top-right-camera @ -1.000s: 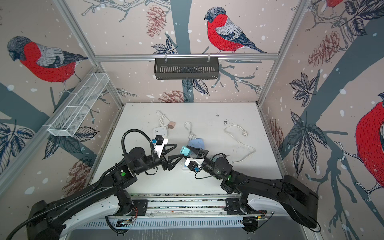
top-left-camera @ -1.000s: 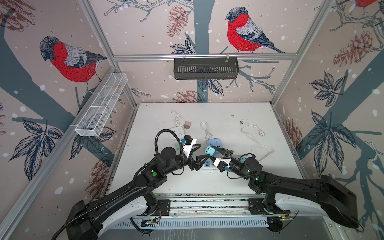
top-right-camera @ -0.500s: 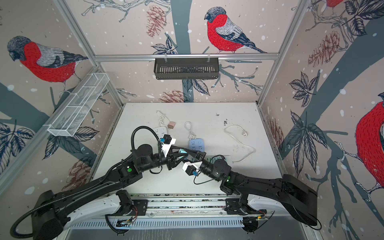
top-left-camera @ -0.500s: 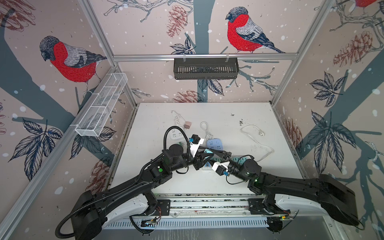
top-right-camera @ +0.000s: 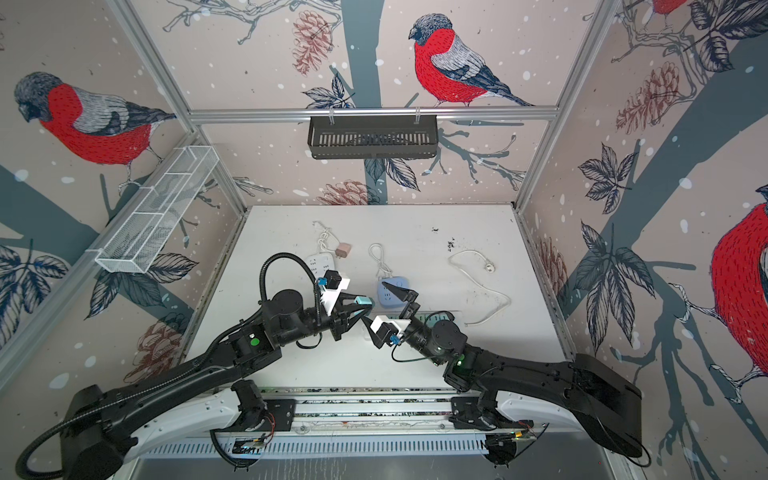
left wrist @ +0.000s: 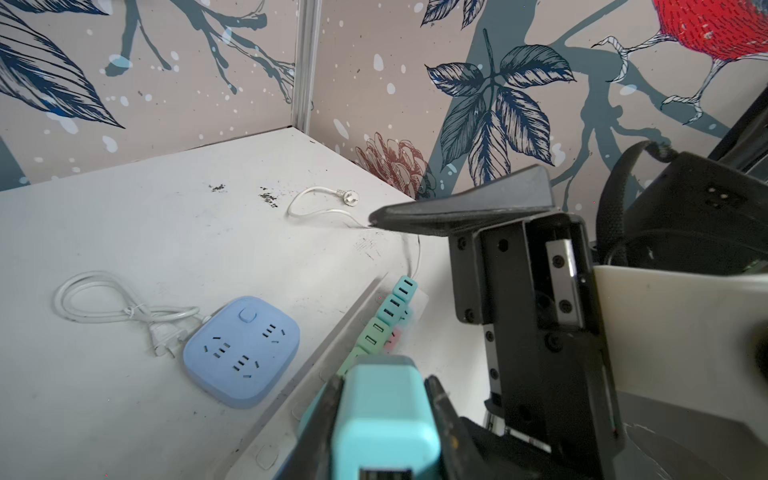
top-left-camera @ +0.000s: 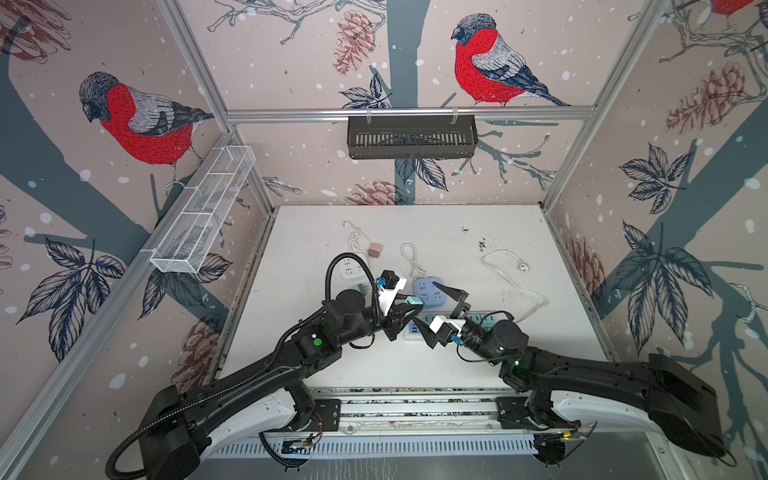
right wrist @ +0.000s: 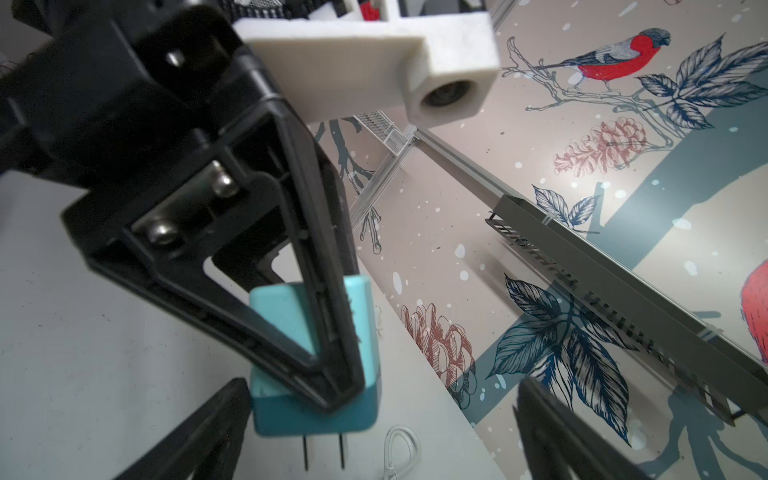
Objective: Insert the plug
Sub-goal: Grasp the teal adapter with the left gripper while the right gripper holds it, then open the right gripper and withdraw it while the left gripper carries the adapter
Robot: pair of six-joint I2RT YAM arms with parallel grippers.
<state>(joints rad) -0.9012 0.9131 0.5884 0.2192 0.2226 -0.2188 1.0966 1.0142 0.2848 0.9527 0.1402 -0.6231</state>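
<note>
- Two claws meet mid-surface in both top views. The left claw (top-left-camera: 415,304) is clamped on the teal plug (top-left-camera: 411,299), held above the surface (top-left-camera: 316,249) at 8 o'clock of the blue socket block (top-left-camera: 430,287). The right claw (top-left-camera: 436,311), at 3 o'clock of the plug, stands wide apart and empty. It should probably back off toward 4 o'clock first, to free the power strip (top-left-camera: 414,329) beneath it. The left arm reaches in from 7 o'clock with its forearm low and its claw aimed toward 3 o'clock. The right arm comes from 4 o'clock.
- Left wrist view: the plug sits squarely between both dark fingers (left wrist: 440,403), and the strip's coloured sockets lie just beyond it. I would line the wrist up over one socket before descending.
- Right wrist view: two prongs (right wrist: 341,451) stick out past the fingertips, bare and clear of the surface. Pitch the wrist until they face the socket squarely, then press straight along them, since a tilt may jam them.
</note>
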